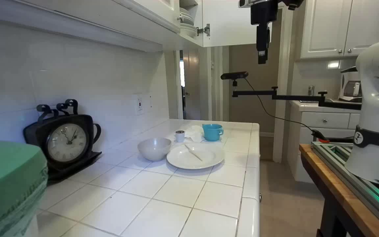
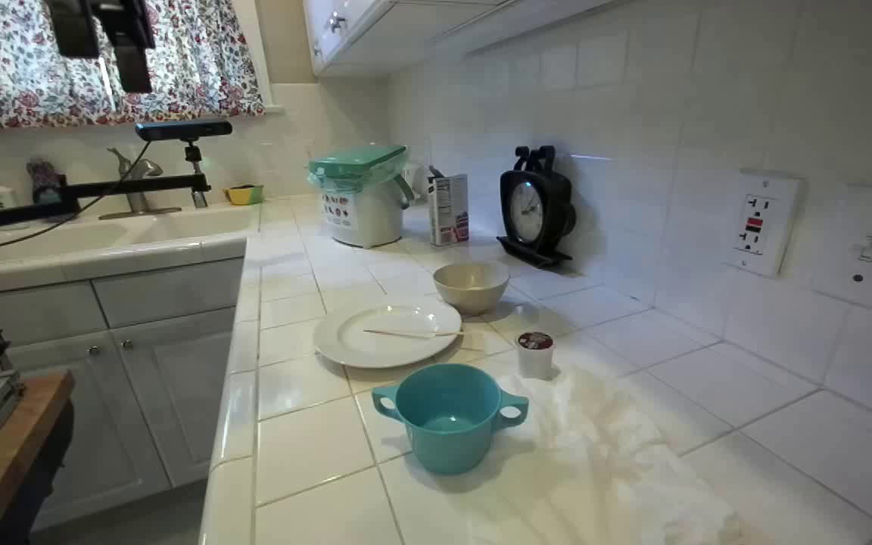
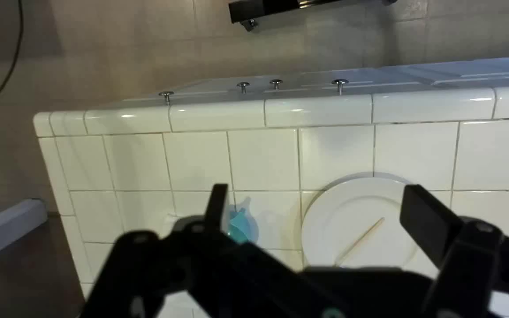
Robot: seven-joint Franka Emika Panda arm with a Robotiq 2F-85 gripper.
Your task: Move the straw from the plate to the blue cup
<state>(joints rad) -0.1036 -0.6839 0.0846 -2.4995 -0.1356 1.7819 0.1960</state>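
Straw (image 2: pixel 413 334) lies slantwise on the plate (image 2: pixel 387 354), one end reaching its rim. Well above the plate, the gripper (image 3: pixel 316 205) hangs with its jaws wide apart, nothing between them — so the step in hand looks like the approach, the grasp not yet made. The blue cup (image 2: pixel 450 428) stands near the plate without touching it. The next move probably calls for coming down over the plate, turning the jaws to close across the straw, and pinching it softly — so thin a thing may slip.

The straw (image 2: pixel 406 334) lies on the plate (image 2: pixel 381 350), the blue cup (image 2: pixel 448 446) stands before this plate, a bowl (image 2: pixel 472 298) beside this plate
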